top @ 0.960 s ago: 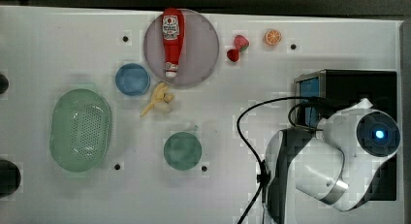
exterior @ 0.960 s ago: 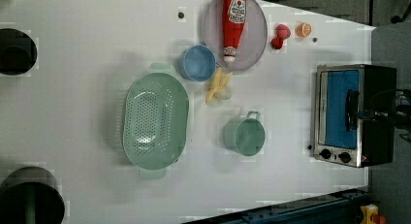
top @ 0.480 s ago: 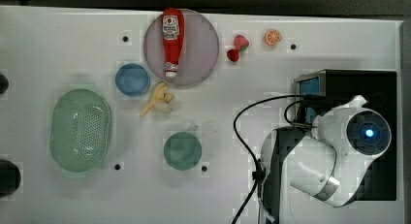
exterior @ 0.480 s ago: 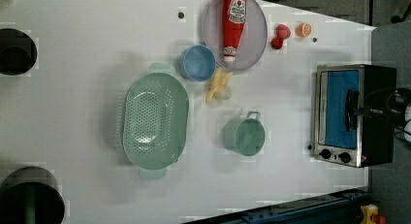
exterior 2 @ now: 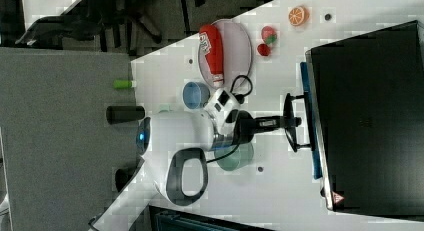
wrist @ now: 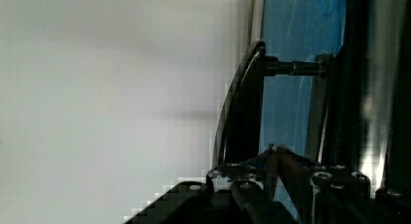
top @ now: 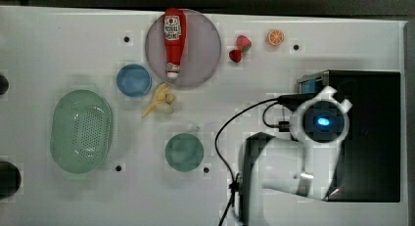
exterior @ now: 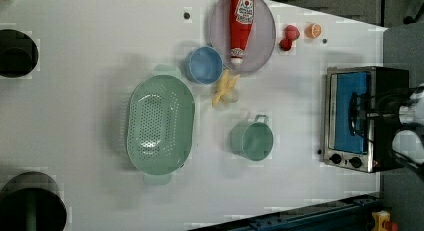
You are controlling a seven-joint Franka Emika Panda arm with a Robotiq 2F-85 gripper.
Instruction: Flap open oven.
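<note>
The big black boxy oven (exterior: 367, 118) with a blue glass door is sitting at the left view's right table edge. The black gripper (exterior 2: 292, 122) is squeezing the door's dark bar handle (wrist: 242, 112). The door is looking shut. Next, I think, it needs pulling outward and down.

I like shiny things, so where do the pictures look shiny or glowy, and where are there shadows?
In the top view, a blue light glows on the robot arm above the oven. In the wrist view, a bright streak of glare runs down the oven's metal frame, and a soft dark shadow band crosses the white table. In the left view, the green colander and blue bowl cast faint shadows.
</note>
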